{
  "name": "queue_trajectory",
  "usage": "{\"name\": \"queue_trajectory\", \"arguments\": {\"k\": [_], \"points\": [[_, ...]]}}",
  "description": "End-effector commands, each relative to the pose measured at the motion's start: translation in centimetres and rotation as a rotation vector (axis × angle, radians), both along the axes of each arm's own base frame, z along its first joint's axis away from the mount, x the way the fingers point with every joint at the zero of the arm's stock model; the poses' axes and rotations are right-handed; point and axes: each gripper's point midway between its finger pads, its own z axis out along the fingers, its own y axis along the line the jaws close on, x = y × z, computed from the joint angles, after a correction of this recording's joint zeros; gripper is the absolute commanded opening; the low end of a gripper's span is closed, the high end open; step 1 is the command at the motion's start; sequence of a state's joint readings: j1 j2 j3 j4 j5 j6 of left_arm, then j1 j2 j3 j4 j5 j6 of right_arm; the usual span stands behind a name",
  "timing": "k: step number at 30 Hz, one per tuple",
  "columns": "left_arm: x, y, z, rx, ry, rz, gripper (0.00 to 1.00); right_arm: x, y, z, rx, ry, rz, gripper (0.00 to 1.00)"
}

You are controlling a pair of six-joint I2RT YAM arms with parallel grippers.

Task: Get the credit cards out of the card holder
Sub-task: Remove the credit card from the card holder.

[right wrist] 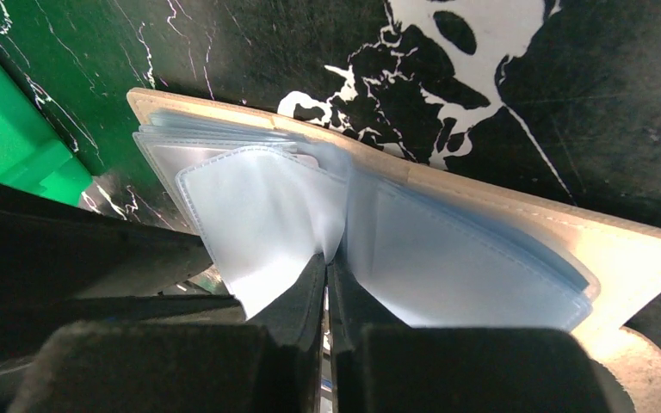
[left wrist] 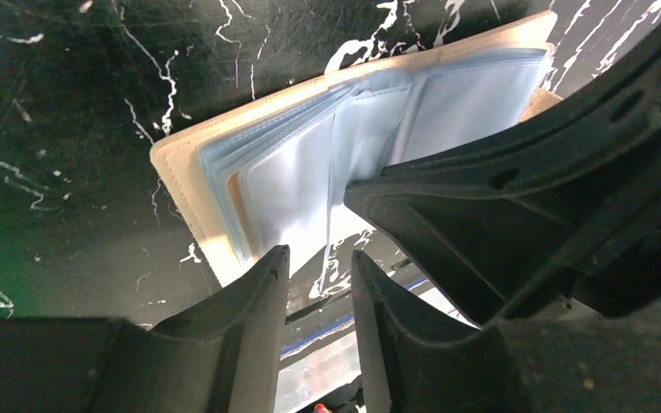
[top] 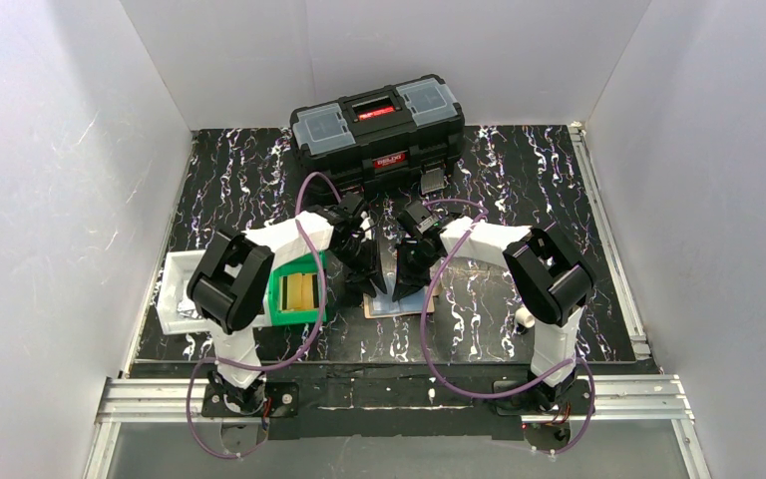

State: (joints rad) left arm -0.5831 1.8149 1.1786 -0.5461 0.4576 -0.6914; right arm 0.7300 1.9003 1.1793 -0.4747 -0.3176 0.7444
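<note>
- Card holder (right wrist: pixel 628 249) lies open, toolbox (top: pixel 379 130) at its 12 o'clock.
- Right gripper (right wrist: pixel 327 275): fingers pressed together, pinching a clear sleeve (right wrist: pixel 258 224).
- Left gripper (left wrist: pixel 318 284): fingers narrowly apart at the holder's edge.

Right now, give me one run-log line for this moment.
holder: open, flat | right end effector: shut on sleeve at fold | left end effector: narrowly open at holder edge | cards: none seen
</note>
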Motion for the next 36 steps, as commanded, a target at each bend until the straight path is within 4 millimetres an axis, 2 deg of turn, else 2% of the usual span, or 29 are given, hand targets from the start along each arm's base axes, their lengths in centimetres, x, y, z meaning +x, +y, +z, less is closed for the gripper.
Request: {"name": "queue_trajectory", "arguments": {"k": [1, 7, 10, 16, 18, 22, 25, 32, 36], "points": [[0.1, -1.2, 0.1, -0.027, -0.002, -0.03, 0.3, -1.6, -1.6, -3.6, -0.103, 0.032, 0.012, 0.07], [0.1, -1.3, -0.4, -0.025, -0.005, -0.034, 0.12, -1.4, -1.5, -2.9, -0.093, 0.019, 0.008, 0.08], [0.2, -1.1, -0.4, -0.013, -0.013, -0.029, 0.0, -0.9, -1.3, -1.5, -0.072, -0.007, 0.01, 0.16], [0.5, -1.0, 0.4, -0.015, -0.042, -0.031, 0.0, 0.7, -0.9, 3.8, -0.01, -0.113, -0.006, 0.43], [0.7, -1.2, 0.7, -0.025, -0.052, -0.038, 0.0, 1.3, -1.4, 5.5, -0.009, -0.155, -0.026, 0.51], [0.8, -1.7, 1.3, -0.048, -0.059, -0.053, 0.0, 2.2, -3.1, 7.5, -0.032, -0.218, -0.071, 0.65], [0.8, -2.3, 2.0, -0.07, -0.069, -0.063, 0.0, 2.5, -4.5, 8.5, -0.048, -0.256, -0.098, 0.68], [0.7, -5.0, 3.3, -0.119, -0.091, -0.116, 0.18, 2.5, -7.3, 9.5, -0.059, -0.283, -0.156, 0.69], [0.5, -6.7, 2.9, -0.133, -0.08, -0.141, 0.28, 2.1, -8.5, 9.3, -0.07, -0.284, -0.172, 0.69]]}}
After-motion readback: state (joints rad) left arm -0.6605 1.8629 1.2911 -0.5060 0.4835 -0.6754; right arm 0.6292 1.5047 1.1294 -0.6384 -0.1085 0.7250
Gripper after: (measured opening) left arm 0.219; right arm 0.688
